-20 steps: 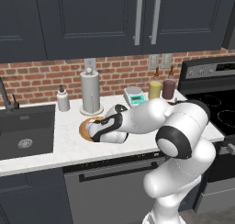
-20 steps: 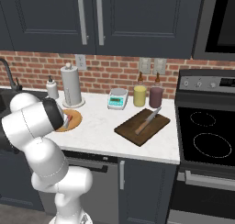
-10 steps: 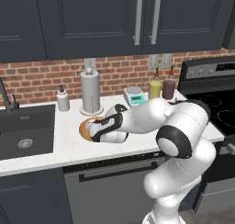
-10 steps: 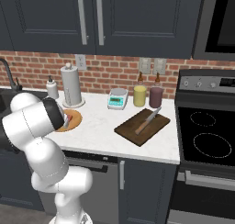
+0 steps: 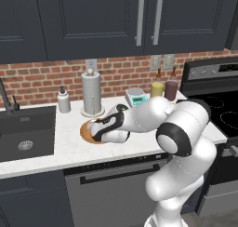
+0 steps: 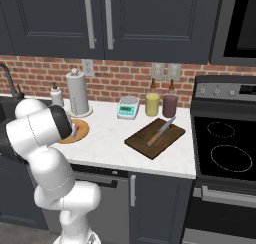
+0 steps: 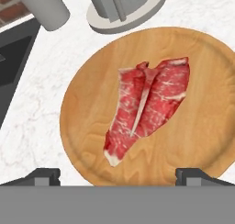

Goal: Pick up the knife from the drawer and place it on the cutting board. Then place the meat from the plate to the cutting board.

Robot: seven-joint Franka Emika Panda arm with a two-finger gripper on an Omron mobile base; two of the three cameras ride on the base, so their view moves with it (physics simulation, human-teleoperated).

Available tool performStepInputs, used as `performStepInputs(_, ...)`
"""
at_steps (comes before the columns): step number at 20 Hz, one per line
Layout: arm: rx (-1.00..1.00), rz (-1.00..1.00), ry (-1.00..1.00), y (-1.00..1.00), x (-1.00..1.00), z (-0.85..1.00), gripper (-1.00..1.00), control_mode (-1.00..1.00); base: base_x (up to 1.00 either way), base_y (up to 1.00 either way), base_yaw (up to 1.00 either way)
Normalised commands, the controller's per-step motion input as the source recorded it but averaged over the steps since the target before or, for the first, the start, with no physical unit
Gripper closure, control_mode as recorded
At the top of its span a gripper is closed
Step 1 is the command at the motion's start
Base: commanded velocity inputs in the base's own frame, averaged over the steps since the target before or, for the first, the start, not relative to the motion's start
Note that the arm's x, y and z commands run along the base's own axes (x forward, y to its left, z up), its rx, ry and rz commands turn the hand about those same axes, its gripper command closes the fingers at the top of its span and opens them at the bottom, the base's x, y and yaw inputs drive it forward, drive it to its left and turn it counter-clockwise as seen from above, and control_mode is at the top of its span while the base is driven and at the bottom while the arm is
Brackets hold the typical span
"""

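Change: almost none since half a second and a second ago; arm bent over the plate as before, knife and board unmoved.
Gripper: gripper (image 7: 117, 175) hovering over the plate, tips wide apart at the lower left and lower right of the hand view, released, nothing between them, not touching the meat.
Meat: meat (image 7: 148, 107) lying flat at the middle of the hand view, on the plate, pale bone line running down its centre.
Plate: plate (image 7: 87, 126) resting on the white worktop (image 6: 112, 138); seen as an orange edge (image 5: 84, 132) left of centre in the left base view, mostly hidden there by the wrist; at middle left in the right base view (image 6: 80, 133), partly behind the arm.
Knife: knife (image 6: 161, 131) already lying across the cutting board (image 6: 155, 138), right of centre in the right base view, well apart from the plate; both hidden behind the arm in the left base view.
Around: paper towel holder (image 5: 91, 93) just behind the plate, its base near the rim at the top of the hand view; soap bottle (image 5: 63, 100) to its left; sink (image 5: 25, 137) at the left edge; scale (image 6: 127, 107), yellow jar (image 6: 152, 103) and purple jar (image 6: 170, 106) along the brick wall behind the board; stove (image 6: 227, 153) at right.
In the way: nothing between tips and meat; towel holder close at the far rim.
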Motion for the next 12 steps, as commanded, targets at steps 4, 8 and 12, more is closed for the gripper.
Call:
performStepInputs(4,0.00,0.00,0.00,-0.06,0.12,0.00,-1.00,-1.00,0.00,0.00,0.00)
performStepInputs(8,0.00,0.01,0.00,-0.02,0.07,0.00,-1.00,-1.00,0.00,0.00,0.00)
performStepInputs(12,0.00,0.01,0.01,0.00,0.07,-0.03,-1.00,-1.00,0.00,0.00,0.00)
